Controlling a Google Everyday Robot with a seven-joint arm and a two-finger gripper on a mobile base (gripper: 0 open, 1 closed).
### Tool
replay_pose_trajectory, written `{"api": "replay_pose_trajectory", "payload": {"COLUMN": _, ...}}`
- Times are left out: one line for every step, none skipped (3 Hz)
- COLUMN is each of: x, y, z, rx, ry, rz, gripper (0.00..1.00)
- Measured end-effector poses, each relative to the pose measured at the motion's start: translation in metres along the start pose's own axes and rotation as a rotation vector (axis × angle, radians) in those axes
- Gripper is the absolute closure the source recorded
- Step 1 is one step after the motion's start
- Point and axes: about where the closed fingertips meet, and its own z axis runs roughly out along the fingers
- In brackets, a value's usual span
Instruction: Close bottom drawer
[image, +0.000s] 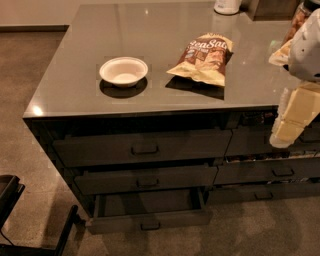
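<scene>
Looking down on the dark grey glossy table (75, 95), we find the bottom drawer (120, 222), a wide dark grey drawer with the slimmest front panel and a small dark bar handle (150, 226), at 6 o'clock in the view; it stands pulled out from under the two taller drawers of its stack, its inside showing. Our claw (289, 127), pale cream below a white arm (307, 47), hangs at 3 o'clock, before the neighbouring stack and well apart from the open drawer; we cannot tell whether it is open or closed. On the table a white round bowl (123, 71) sits at 11 o'clock, and a brown and yellow snack bag (202, 57) lies at 3 o'clock of the bowl, apart from it
</scene>
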Motion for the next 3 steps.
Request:
{"api": "replay_pose_trajectory", "payload": {"x": 0.000, "y": 0.000, "z": 0.000, "rx": 0.000, "ry": 0.000, "rz": 0.000, "gripper": 0.00}}
{"api": "replay_pose_trajectory", "payload": {"x": 0.000, "y": 0.000, "z": 0.000, "rx": 0.000, "ry": 0.000, "rz": 0.000, "gripper": 0.18}}
{"api": "replay_pose_trajectory", "payload": {"x": -0.001, "y": 0.015, "z": 0.028, "rx": -0.039, "ry": -0.048, "rz": 0.005, "gripper": 0.42}}
